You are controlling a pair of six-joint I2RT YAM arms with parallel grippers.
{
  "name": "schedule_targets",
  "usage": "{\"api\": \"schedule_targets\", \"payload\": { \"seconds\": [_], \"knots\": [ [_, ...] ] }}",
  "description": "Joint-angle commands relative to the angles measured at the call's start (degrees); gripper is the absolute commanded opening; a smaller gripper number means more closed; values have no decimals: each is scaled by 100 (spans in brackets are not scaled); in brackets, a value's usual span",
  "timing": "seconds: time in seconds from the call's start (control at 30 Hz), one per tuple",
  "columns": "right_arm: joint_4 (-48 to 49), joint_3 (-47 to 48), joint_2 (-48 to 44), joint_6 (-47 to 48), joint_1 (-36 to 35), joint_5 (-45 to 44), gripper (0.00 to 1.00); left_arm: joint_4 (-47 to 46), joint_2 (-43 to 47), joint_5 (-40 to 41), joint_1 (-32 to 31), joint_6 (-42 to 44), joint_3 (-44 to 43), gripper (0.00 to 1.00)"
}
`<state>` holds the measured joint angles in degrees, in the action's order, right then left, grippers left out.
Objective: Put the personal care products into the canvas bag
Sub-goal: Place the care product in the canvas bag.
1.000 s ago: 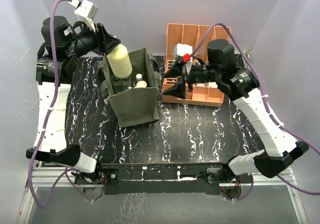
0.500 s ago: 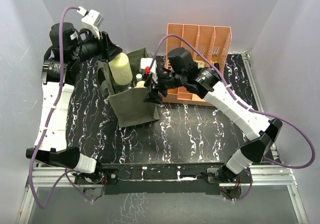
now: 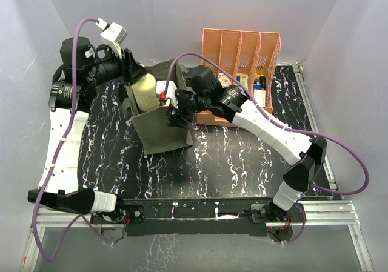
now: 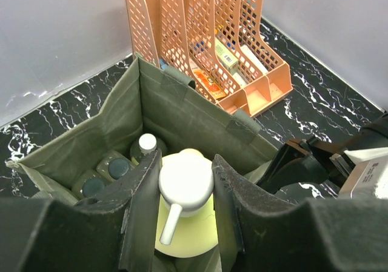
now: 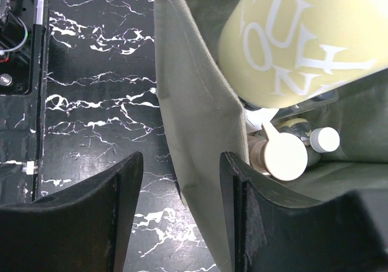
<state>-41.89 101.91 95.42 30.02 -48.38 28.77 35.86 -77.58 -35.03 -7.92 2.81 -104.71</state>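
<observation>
Two tools work at the canvas bag [image 3: 162, 129], which stands upright on the table [image 3: 230, 163], toward 10 o'clock from its middle. Gripping the pale yellow bottle [image 4: 185, 238] at its white pump cap, the left tool [image 4: 186, 163] holds it in the bag's mouth above dark-capped bottles [image 4: 118, 168]. At the bag's 3 o'clock side, the right tool [image 5: 180, 160] is part open, astride the fabric wall. A peach organiser [image 3: 242, 54] stands at the bag's 2 o'clock.

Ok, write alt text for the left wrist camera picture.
The left pincer holds a pale yellow bottle around its white pump top, in the mouth of the open green bag, where other capped bottles stand. A peach organiser with small boxes stands behind the bag.
</observation>
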Motion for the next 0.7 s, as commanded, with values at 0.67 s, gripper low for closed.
{"api": "schedule_targets", "payload": {
  "seconds": [0.67],
  "knots": [
    [111, 725, -166, 318, -66, -847, 60, -62, 558, -423, 39, 567, -265, 0]
  ]
}}
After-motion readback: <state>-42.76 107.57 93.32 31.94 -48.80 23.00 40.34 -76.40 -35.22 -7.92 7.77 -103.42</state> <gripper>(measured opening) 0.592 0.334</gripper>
